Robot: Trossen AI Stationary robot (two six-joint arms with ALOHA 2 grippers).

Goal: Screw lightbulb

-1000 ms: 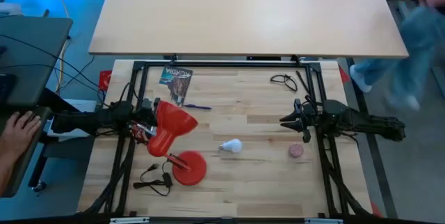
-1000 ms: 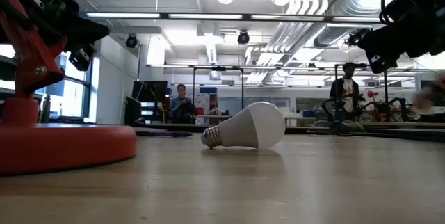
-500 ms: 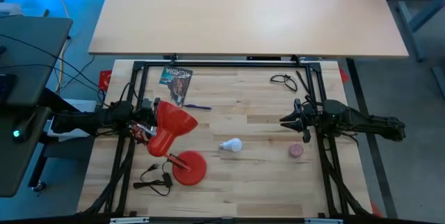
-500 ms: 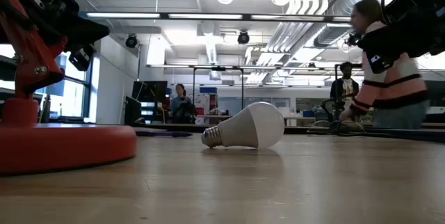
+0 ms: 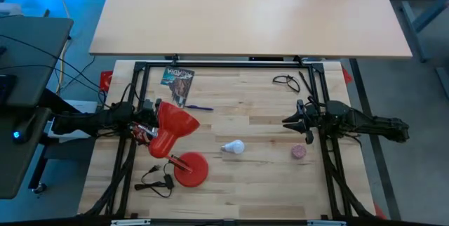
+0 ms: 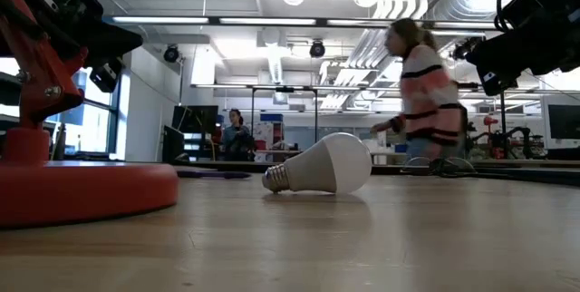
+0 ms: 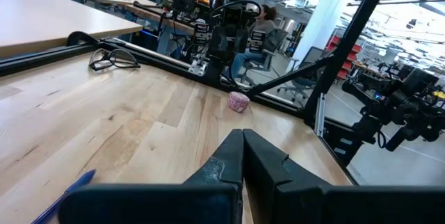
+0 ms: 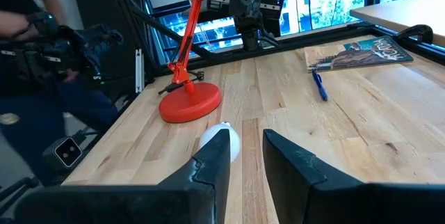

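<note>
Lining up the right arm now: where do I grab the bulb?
Grip the bulb's white globe, leaving the screw base free. It lies on its side, base toward the lamp, so the open right pincer should come from above.

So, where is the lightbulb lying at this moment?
In the high view, the lightbulb lies on its side near the middle of the table, between the red lamp's base and the pink ball, with no gripper touching it.
</note>
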